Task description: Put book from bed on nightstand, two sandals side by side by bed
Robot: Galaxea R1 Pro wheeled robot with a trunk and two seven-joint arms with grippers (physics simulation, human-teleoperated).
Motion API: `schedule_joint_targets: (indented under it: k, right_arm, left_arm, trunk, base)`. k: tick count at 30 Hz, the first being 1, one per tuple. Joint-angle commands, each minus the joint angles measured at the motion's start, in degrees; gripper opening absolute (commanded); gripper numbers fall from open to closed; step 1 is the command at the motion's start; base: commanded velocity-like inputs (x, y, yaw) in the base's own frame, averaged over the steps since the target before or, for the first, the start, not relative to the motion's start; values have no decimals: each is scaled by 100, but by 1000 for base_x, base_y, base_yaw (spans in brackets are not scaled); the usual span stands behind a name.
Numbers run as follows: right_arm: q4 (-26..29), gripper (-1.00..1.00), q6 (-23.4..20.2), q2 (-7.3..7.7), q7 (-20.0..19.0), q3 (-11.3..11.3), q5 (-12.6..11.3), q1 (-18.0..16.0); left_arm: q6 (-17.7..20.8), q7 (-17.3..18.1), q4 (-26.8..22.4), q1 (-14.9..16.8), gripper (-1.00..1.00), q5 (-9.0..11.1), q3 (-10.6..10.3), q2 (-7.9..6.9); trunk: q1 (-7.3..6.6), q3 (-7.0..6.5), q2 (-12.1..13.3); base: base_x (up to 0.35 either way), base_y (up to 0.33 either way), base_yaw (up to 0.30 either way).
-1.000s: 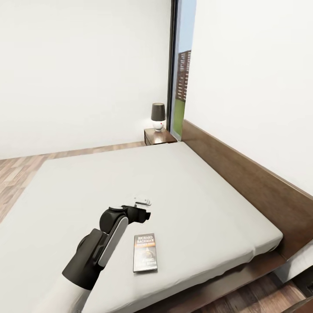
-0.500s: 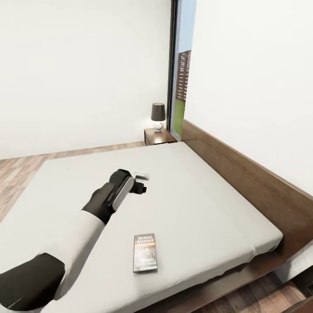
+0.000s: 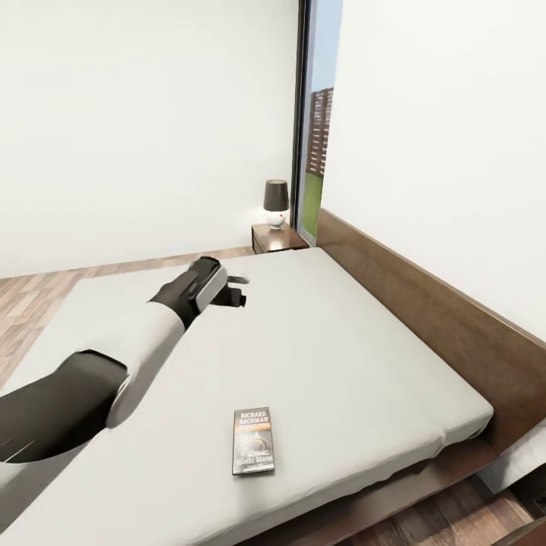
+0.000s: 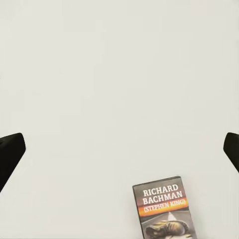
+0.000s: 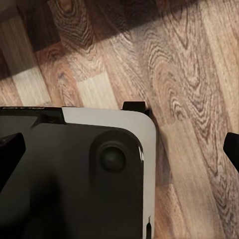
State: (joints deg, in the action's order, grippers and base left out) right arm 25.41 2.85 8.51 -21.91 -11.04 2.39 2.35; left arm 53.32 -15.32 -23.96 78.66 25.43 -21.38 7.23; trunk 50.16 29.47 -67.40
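Mattress (image 3: 326, 341) open all around book (image 3: 253, 440); headboard (image 3: 425, 303) (far side) only barrier nearby.

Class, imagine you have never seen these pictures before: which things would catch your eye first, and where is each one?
The eye goes first to the robot's left arm reaching out over the pale mattress of the bed, its left gripper hanging above the middle of it. Next is the small dark book with an orange band, lying flat near the bed's front edge. Beyond, a dark-shaded lamp stands on a nightstand beside the tall window.
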Motion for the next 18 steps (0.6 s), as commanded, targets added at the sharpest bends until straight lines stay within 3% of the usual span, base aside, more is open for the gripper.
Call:
schedule_joint_targets:
  k: [1,5,18]
  right_arm:
    - [8,100,7,-5,-41,-39,27,2]
    - [7,100,6,-7,-41,-39,28,2]
    - [4,100,5,-7,-41,-32,39,2]
  left_arm:
    - [-4,-44,74,60,100,77,-42,0]
    - [-32,-43,297,217,100,111,-42,6]
    - [-62,-27,541,262,100,120,-45,-11]
  trunk:
    - [1,5,-3]
    - [1,5,-3]
    - [1,5,-3]
  base:
    - [0,0,0]
    - [0,0,0]
    - [0,0,0]
